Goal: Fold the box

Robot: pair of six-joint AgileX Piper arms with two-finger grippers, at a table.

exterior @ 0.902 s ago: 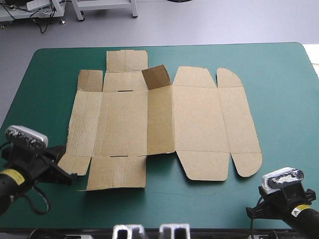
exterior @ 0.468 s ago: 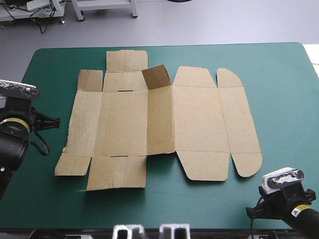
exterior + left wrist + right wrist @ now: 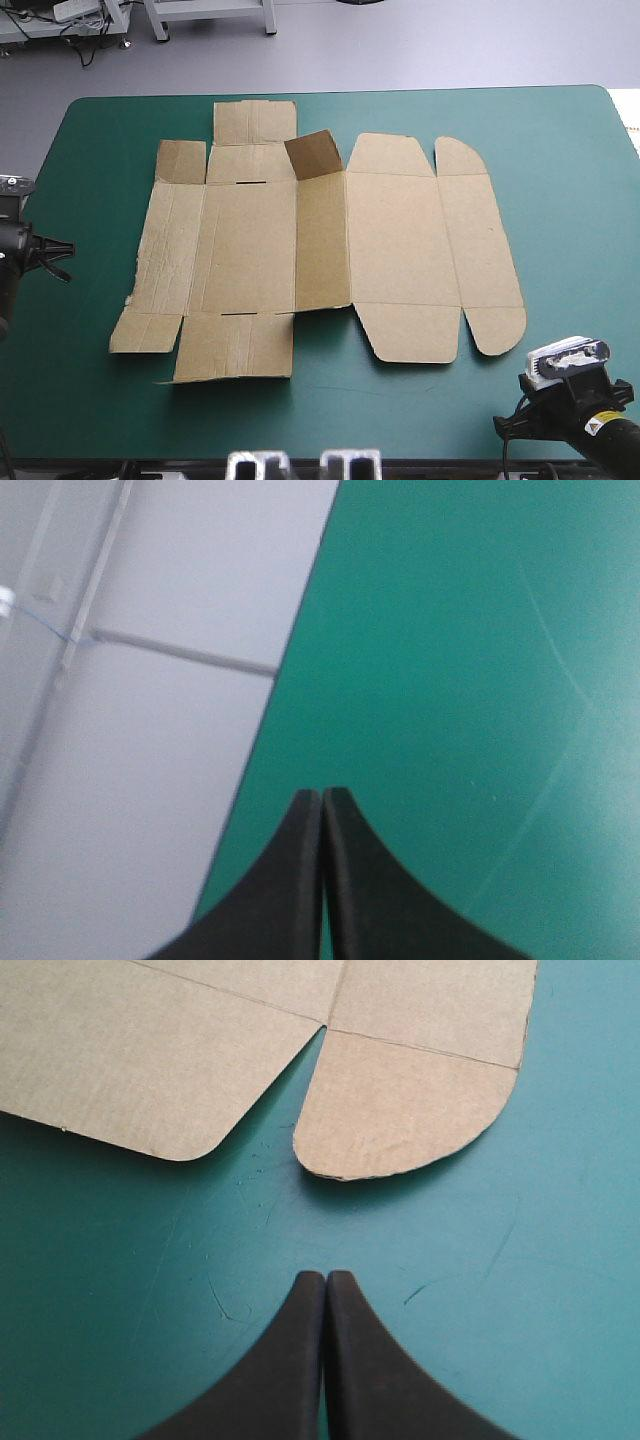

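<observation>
The brown box [image 3: 320,250] lies as a flat cut sheet in the middle of the teal-green cover, with one small flap [image 3: 318,152] standing up near its far edge. My left gripper [image 3: 322,798] is shut and empty. It hangs over bare cover at the table's left edge, well clear of the box. My right gripper [image 3: 325,1280] is also shut and empty, low at the near right corner. A short way ahead of it lies the box's rounded corner flap [image 3: 405,1110], with a wider flap [image 3: 130,1060] beside it.
The table's left edge [image 3: 270,730] runs just beside my left gripper, with grey floor beyond it. Bare teal-green cover [image 3: 560,200] surrounds the sheet, widest on the right and along the near side.
My left arm has drawn back from the box's near left corner, moving left and farther off to the table's left edge. The right arm and the box have not moved.
</observation>
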